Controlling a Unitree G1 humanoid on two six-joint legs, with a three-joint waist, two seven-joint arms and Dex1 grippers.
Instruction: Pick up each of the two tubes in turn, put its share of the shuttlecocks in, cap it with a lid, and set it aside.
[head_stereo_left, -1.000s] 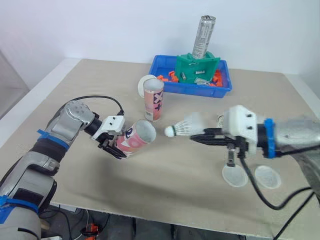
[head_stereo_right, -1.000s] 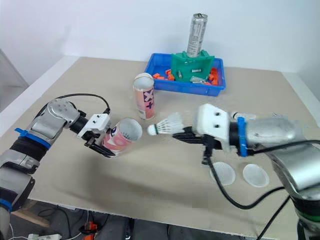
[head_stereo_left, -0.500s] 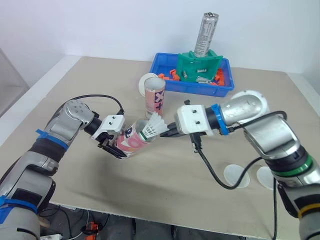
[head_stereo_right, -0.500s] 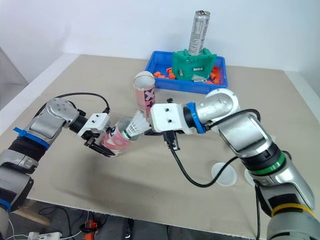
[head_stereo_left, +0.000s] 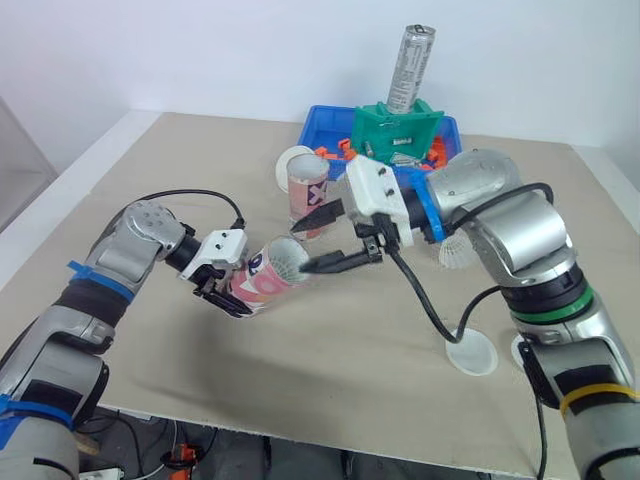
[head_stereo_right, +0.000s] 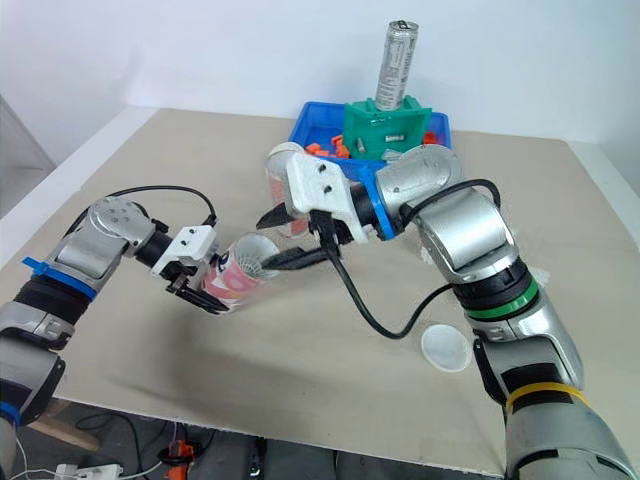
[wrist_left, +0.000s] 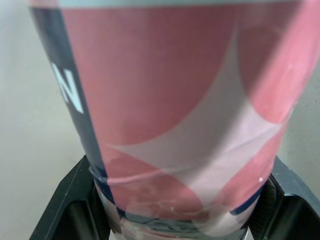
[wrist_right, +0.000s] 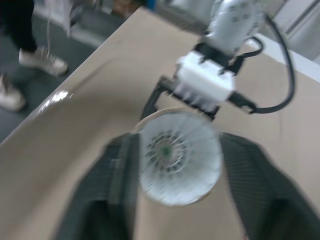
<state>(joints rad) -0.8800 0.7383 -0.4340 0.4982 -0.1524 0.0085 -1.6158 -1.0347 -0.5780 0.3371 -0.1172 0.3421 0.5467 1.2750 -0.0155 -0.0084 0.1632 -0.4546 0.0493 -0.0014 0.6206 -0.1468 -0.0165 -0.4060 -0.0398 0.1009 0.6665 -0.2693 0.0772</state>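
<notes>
Nearest the robot, well to the right of the held tube, a white lid (head_stereo_left: 470, 353) lies flat on the surface (head_stereo_left: 150, 180), seemingly kept within reach for capping. The held tube (head_stereo_left: 272, 275) itself, pink and white, is clamped around its lower end by the left tool (head_stereo_left: 232, 298) and tipped over with its open mouth turned toward the right arm, which makes loading from the side easy. Just at that mouth sits the right tool (head_stereo_left: 312, 242), its two fingers spread wide with nothing between them; the right wrist view shows a shuttlecock (wrist_right: 177, 157) seated feathers-outward inside the tube, so this share looks partly in. Beyond the held tube and to its right, a loose shuttlecock (head_stereo_left: 456, 254) rests on the surface beside the right forearm, probably the next one to fetch. Just behind the held tube the second tube (head_stereo_left: 300, 190) stands upright, waiting. Farthest back is a blue bin (head_stereo_left: 322, 116) holding a green rack (head_stereo_left: 395, 135) and a silver can (head_stereo_left: 412, 65).
</notes>
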